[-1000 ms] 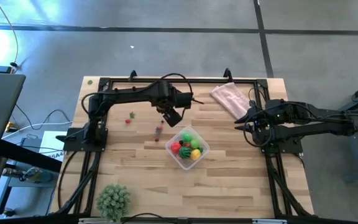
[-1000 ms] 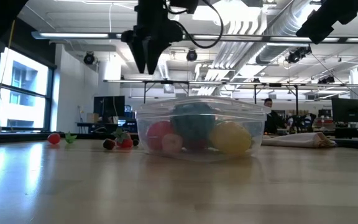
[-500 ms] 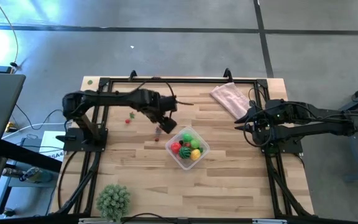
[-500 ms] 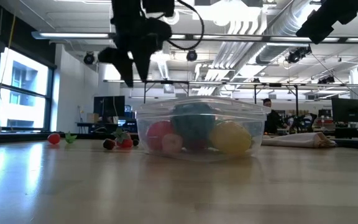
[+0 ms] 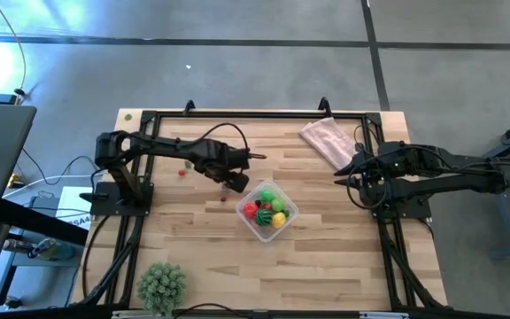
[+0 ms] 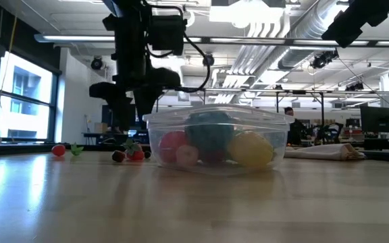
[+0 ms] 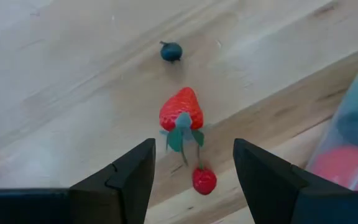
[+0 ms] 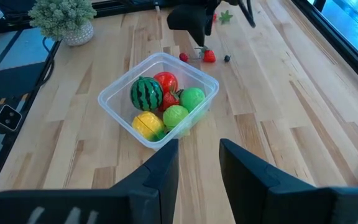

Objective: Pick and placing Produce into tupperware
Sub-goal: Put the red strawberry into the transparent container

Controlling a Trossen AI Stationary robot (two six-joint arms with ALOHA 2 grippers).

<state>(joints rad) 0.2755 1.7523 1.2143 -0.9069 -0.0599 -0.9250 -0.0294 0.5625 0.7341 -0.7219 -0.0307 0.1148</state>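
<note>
Hovering low over the table (image 5: 326, 257), the left gripper (image 7: 191, 165) had its fingers (image 7: 126, 177) spread w/ nothing between them, just beside the tupperware (image 5: 266, 210). In the left wrist view a strawberry (image 7: 181, 111) lay on the wood straight ahead of the gap, a small red berry (image 7: 204, 180) nearer, between the fingertips' line, and a dark blueberry (image 7: 171, 51) farther off; none touched the fingers. Low view showed the gripper hanging just behind the container's left edge, above the loose pieces.

Tupperware sat near table centre, upright, no lid seen. Inside: striped watermelon (image 8: 146, 93), a red tomato (image 8: 165, 81), two green pieces (image 8: 192, 98), a yellow piece (image 8: 145, 124). More small produce (image 5: 184, 168), red, lay farther toward the left arm's base.

Right gripper (image 8: 197, 162) waited well apart at the right side, fingers parted a little, holding nothing. Pink cloth (image 5: 326, 142) lay by it at the far edge; spiky plant (image 5: 162, 283) at the near left corner.
</note>
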